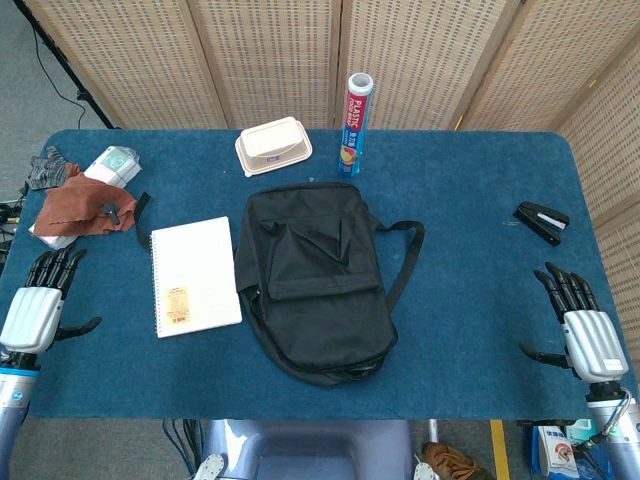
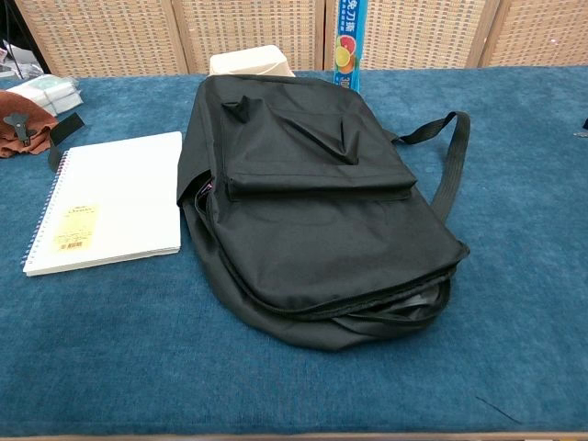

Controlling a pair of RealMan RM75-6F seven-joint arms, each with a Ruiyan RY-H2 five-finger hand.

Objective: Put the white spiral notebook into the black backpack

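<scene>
At lower left of the head view, your left hand [image 1: 35, 310] has its fingers [image 1: 55, 268] spread and holds nothing; the right hand [image 1: 585, 335], lower right, is likewise spread and empty. Both hover near the worktop [image 1: 470, 200] edges, palms down, well apart from the work. Left of centre, the white spiral notebook [image 1: 195, 275] lies flat just beside the black backpack [image 1: 315, 280]. Expect it to be light, thin and somewhat flexible; you'd best pinch the free long edge, away from the wire spine. The soft backpack will likely sag, so its opening needs holding.
</scene>
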